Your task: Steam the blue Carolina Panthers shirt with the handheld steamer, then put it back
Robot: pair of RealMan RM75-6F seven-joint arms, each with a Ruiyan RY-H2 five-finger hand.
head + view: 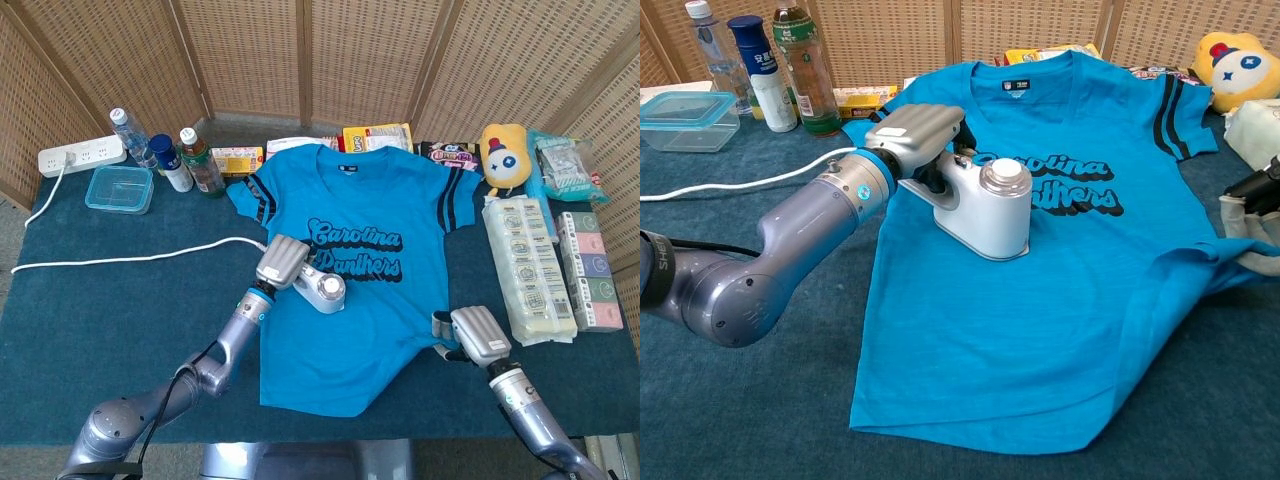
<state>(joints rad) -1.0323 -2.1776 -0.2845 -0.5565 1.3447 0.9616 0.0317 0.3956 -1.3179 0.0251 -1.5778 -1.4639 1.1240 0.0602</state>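
White handheld steamer [990,205] gripped by left hand [915,135], soleplate on blue Carolina Panthers shirt [350,280] spread flat on counter [120,300]. Right hand [478,335] pinches hem. Steaming step; next: sweep across lettering.

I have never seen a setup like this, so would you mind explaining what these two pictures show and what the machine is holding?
This is a two-armed robot with humanlike hands, working at a table. One picture looks down from a camera on its head, the other from its chest. A blue Carolina Panthers shirt lies flat on the dark table cover. The left hand grips a white handheld steamer resting on the shirt beside the lettering. The right hand holds the shirt's edge with its fingers. Bottles, a plastic container, a power strip, snack packs and a yellow plush toy line the edges.
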